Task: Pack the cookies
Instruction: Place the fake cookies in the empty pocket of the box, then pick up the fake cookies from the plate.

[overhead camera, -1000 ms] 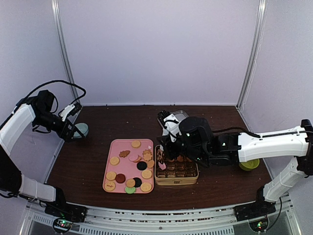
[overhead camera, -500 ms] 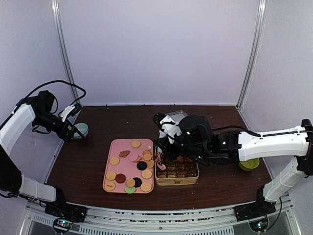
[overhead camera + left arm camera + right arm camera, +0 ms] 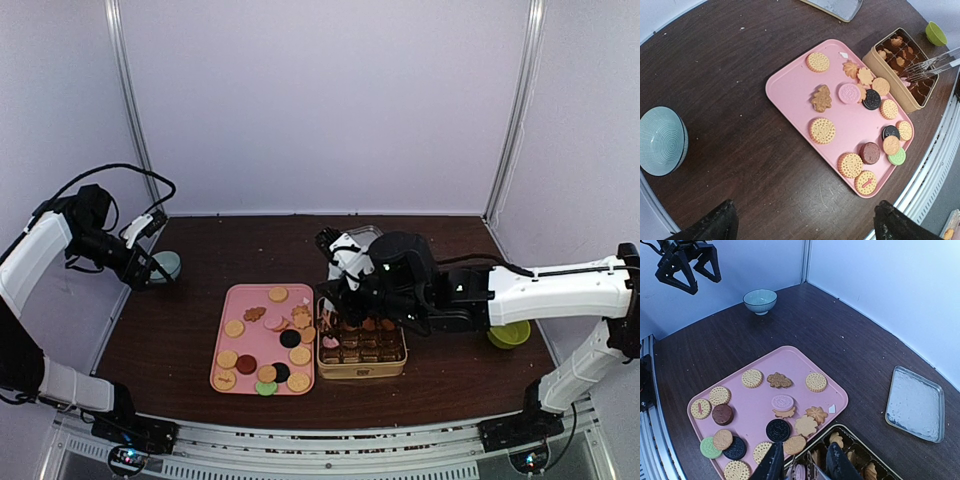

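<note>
Right arm reaches in from the right edge, low across the bench (image 3: 200, 250), wrist tipped down. The right hand (image 3: 805, 466) hangs over the left end of the gold tin (image 3: 362, 369). Its 2 fingers (image 3: 774, 464) stand part-way apart, tips cut off at the frame's bottom edge. 1 pink cookie (image 3: 330, 341) lies below, betw. them, in the tin: gripped or loose, can't tell. Left arm's up at the far-left corner, elbow high. The left hand (image 3: 140, 266) sits just beside the pale blue ribbed bowl (image 3: 167, 265), jaws spread wide, nothing in them.

Room now: pink tray (image 3: 795, 100) and tin lie side by side mid-bench, long edges nearly touching. Wide bare dark wood left of the tray and in front of the bowl. Silver tray (image 3: 915, 402) lies behind the tin, near the back wall; green cup (image 3: 510, 336) by the right forearm.

Cookies (image 3: 822, 131): most lie flat on the pink tray, over 12, mostly round and tan w/ scalloped rims. Also 2 black, 1 dark red, 1 green, 1 pink, a few flower-shaped, 1 brown tree-like. Several more sit in the tin's brown plastic compartments (image 3: 370, 346). Tin's rectangular w/ shiny gold walls; tray's smooth w/ rounded corners.
</note>
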